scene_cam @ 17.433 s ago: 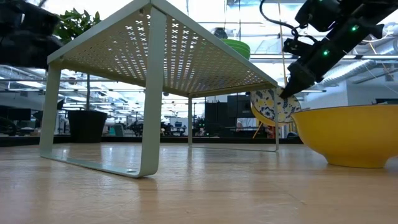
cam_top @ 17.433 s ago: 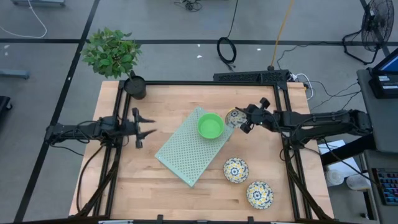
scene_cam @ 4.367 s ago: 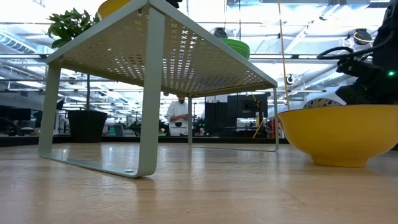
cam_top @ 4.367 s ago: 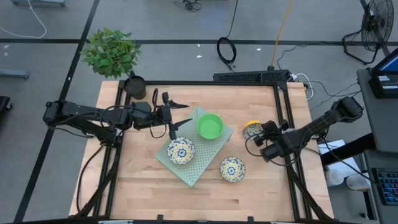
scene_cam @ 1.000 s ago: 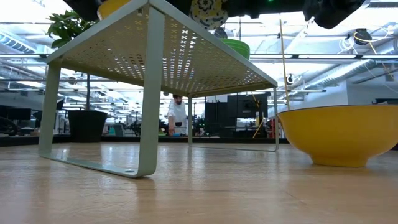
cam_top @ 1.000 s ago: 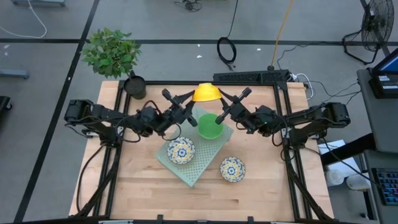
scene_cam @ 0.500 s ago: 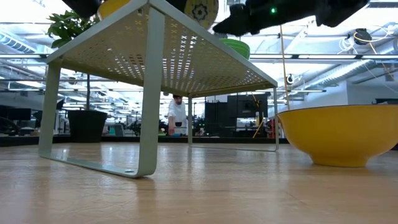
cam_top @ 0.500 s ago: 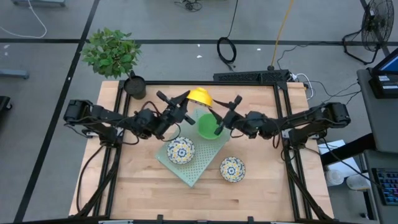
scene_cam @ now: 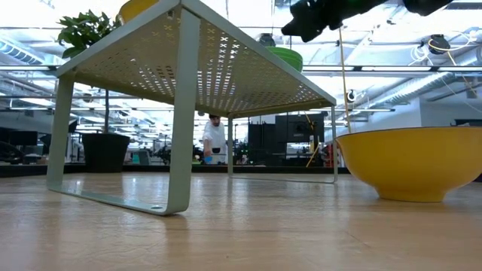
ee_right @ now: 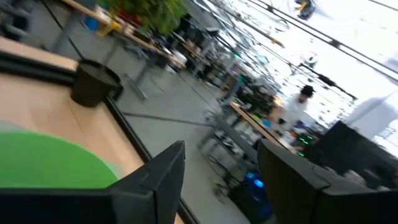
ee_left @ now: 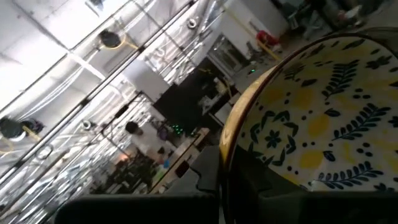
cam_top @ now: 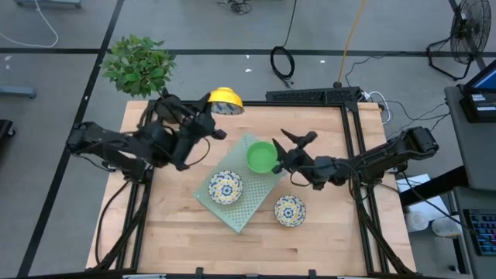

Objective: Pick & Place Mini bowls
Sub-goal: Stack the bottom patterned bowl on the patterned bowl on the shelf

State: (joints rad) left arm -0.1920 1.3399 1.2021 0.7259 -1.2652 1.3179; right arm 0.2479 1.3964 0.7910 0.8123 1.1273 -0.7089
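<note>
Two dark jointed arms, seemingly cabled.

In the low view, the floral bowl (scene_cam: 139, 9) on the perforated mat (scene_cam: 188, 60) shows only as a yellow sliver cut off by the top edge, the green bowl (scene_cam: 285, 57) is mostly hidden behind the mat's far edge, and the near yellow bowl (scene_cam: 410, 162) runs off the right side. A person (scene_cam: 215, 139) far behind the table is too small to make out. In the left wrist view the held bowl (ee_left: 323, 118) is cut by two picture edges and its lower rim is hidden behind the dark fingers (ee_left: 214, 177).
</note>
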